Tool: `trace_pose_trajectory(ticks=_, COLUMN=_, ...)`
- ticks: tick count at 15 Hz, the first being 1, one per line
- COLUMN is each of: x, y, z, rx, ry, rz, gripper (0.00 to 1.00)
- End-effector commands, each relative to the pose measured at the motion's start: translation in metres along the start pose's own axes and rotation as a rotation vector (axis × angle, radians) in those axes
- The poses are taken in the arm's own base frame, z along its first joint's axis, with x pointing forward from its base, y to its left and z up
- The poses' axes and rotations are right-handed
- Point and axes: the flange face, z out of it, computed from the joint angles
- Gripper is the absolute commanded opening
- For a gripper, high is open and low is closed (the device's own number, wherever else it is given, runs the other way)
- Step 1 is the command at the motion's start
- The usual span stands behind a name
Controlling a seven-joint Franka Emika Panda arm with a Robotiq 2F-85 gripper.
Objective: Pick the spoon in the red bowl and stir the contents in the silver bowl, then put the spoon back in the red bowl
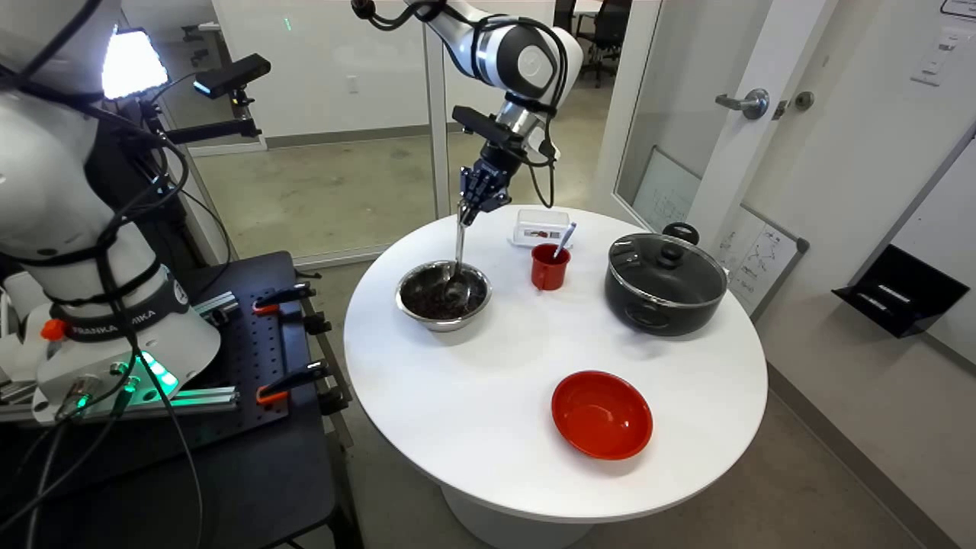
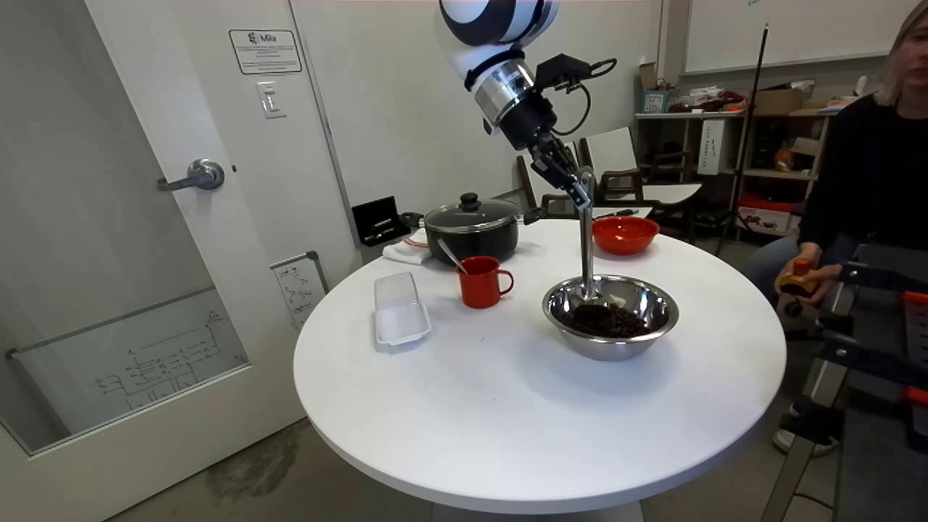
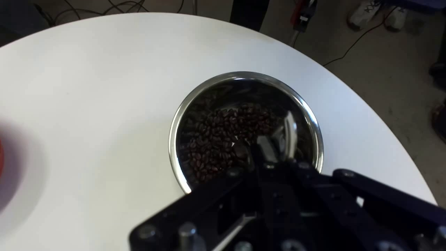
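My gripper (image 1: 465,215) is shut on the upper handle of the metal spoon (image 2: 586,246). The spoon stands nearly upright, its head down inside the silver bowl (image 2: 609,349). Dark bean-like contents (image 3: 216,130) cover the bottom of that bowl, and in the wrist view the spoon's head is largely hidden behind my dark fingers (image 3: 264,150). My fingertips are above the bowl's rim in both exterior views. The glossy red bowl (image 1: 602,415) sits apart on the white table; only a sliver of its edge (image 3: 1,157) enters the wrist view.
A red cup (image 2: 481,284) with a utensil leaning in it stands near the silver bowl. Beside it are a white plastic container (image 2: 401,313) and a lidded black pot (image 1: 666,286). The round table's edge (image 1: 366,381) runs close to the silver bowl. A person (image 2: 863,167) sits beyond the table.
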Motion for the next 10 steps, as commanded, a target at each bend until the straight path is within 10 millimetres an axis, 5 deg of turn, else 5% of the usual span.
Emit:
trace_pose_trajectory(ticks=1, x=-0.001, y=-0.001, z=0.005, rx=0.094, ry=-0.028, rz=-0.09, gripper=0.01)
trace_pose_trajectory(ticks=10, x=-0.003, y=0.007, z=0.024, rx=-0.001, ry=-0.139, rz=0.032, gripper=0.01)
